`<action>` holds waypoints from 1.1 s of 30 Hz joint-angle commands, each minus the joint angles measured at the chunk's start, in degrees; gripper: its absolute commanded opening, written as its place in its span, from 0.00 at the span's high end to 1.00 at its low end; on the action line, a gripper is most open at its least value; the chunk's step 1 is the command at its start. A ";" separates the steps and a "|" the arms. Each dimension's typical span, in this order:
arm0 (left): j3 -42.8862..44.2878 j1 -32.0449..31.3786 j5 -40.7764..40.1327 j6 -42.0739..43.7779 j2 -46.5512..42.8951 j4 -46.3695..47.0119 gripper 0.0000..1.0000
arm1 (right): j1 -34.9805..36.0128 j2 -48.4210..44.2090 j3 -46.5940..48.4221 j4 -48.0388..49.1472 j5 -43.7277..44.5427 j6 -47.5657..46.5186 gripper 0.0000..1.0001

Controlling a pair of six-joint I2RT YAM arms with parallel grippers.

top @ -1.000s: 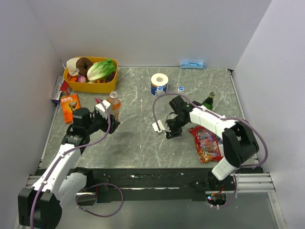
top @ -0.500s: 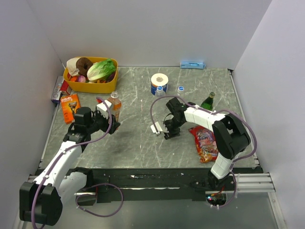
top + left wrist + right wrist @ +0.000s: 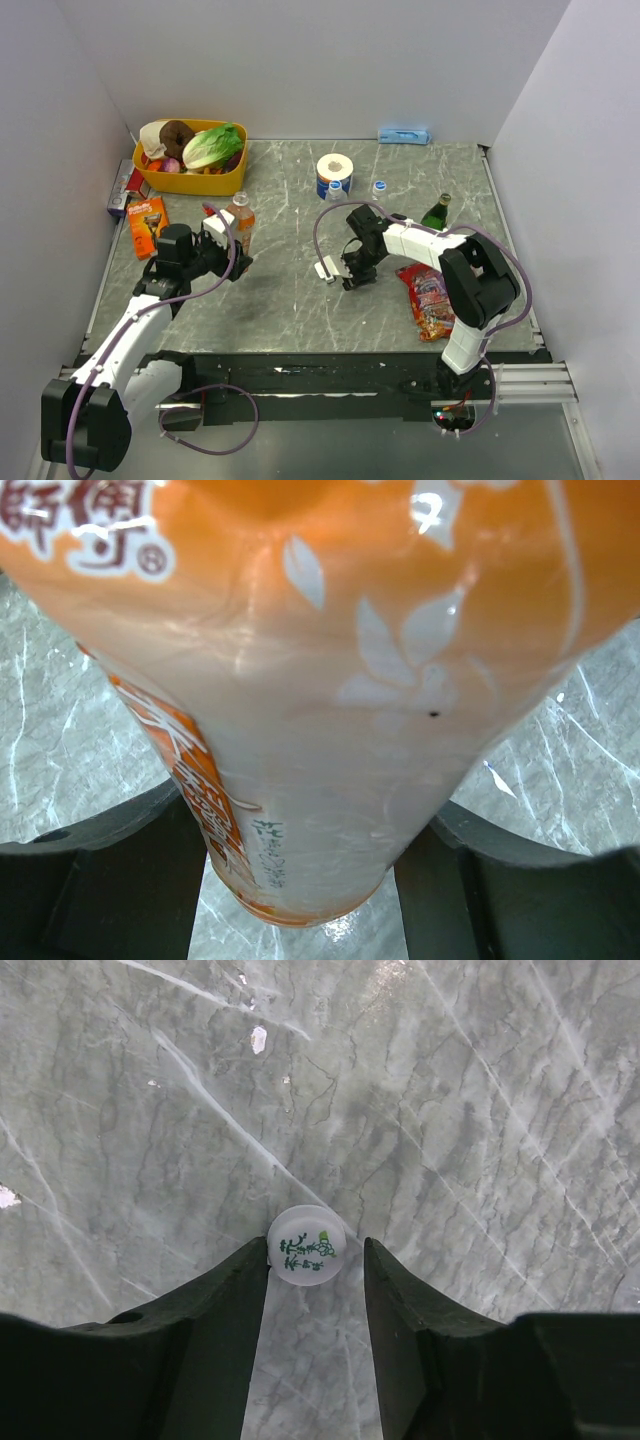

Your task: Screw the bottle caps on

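My left gripper [image 3: 228, 243] is shut on the lower body of the orange drink bottle [image 3: 241, 214], which is held up off the table at the left; in the left wrist view the bottle [image 3: 320, 700] fills the frame between both fingers. My right gripper [image 3: 350, 281] is open low over mid-table. In the right wrist view a small white round cap with green print [image 3: 306, 1244] lies on the table between the fingertips, touching the left finger [image 3: 225, 1310], with a gap to the right one. Two blue caps [image 3: 380, 185] [image 3: 335, 186] sit at the back; the small clear bottles are hard to make out.
A toilet roll [image 3: 336, 166] stands behind the left blue cap. A yellow basket [image 3: 190, 186] of food is at the back left, an orange box [image 3: 148, 222] by the left wall. A green bottle [image 3: 436, 211] and a red snack packet [image 3: 432, 298] lie right of my right gripper.
My right gripper has moved a little to the left and settled low over the table. My left arm and the orange bottle have hardly moved.
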 commanded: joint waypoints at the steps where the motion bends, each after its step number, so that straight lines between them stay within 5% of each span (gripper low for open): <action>1: 0.90 0.31 1.19 -0.58 0.05 2.29 0.99 | 0.07 0.24 0.34 1.30 -0.06 -1.49 0.50; 33: -0.33 0.31 1.63 -0.23 0.93 3.78 0.99 | 1.56 1.29 -1.85 0.86 0.91 -3.08 0.54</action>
